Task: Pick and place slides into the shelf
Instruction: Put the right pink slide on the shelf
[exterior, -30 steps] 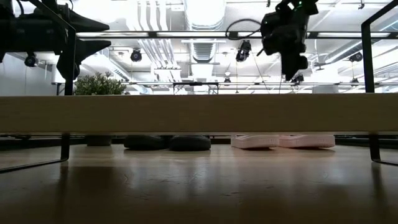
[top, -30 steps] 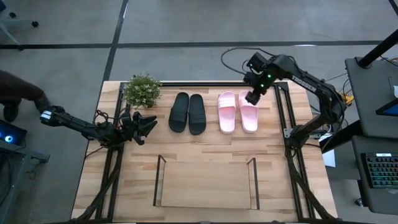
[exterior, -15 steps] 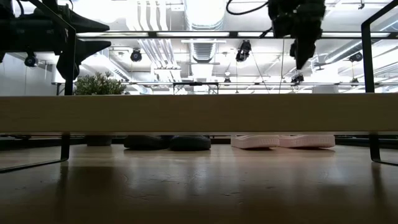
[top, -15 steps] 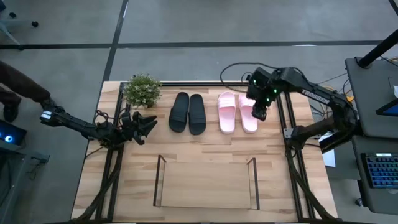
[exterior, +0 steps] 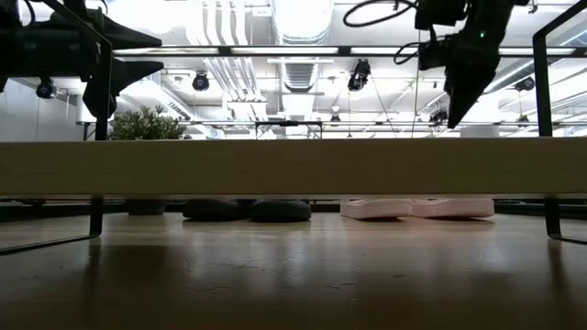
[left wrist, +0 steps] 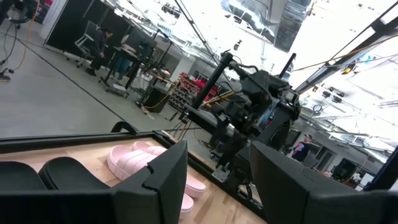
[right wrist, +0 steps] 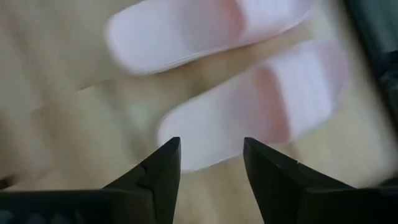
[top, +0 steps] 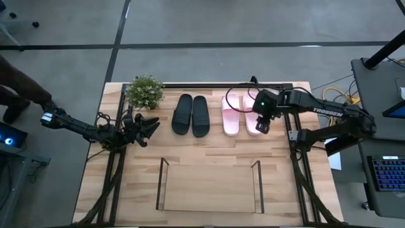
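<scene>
Directly below the right gripper's [top: 263,127] spread fingers [right wrist: 158,171], empty, the outer pink slide [right wrist: 249,118]

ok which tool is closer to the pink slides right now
Right. The right tool hovers over the outer pink slide, jaws open. The left tool waits across the table, beyond the black slides, below the plant.

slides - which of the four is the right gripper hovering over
The outer pink slide, the one nearest the table's right edge. The right gripper hangs open over its near end, while its pink partner and the black pair lie farther left.
</scene>
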Controlling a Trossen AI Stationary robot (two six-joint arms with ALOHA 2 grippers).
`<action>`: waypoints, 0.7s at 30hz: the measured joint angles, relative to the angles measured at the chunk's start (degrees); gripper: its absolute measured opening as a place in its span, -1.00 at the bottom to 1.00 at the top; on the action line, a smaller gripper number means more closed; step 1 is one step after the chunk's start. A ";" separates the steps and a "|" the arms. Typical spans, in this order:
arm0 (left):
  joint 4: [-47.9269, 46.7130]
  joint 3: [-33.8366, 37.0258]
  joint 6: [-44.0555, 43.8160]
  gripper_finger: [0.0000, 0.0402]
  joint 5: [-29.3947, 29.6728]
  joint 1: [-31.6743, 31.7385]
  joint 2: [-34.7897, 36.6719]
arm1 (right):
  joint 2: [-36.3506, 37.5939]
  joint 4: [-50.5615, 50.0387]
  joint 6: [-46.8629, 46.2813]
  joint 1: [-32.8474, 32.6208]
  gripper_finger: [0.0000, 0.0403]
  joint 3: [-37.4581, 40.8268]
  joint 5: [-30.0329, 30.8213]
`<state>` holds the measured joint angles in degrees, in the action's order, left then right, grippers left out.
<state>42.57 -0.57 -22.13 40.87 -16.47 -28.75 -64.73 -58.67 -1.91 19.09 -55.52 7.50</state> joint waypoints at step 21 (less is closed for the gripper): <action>-0.13 0.01 0.00 -0.20 0.12 0.00 0.00 | -1.00 19.79 14.62 0.73 -0.25 13.87 13.76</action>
<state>42.44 -0.56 -22.13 40.99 -16.47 -28.75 -65.73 -38.89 12.71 19.82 -41.65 21.26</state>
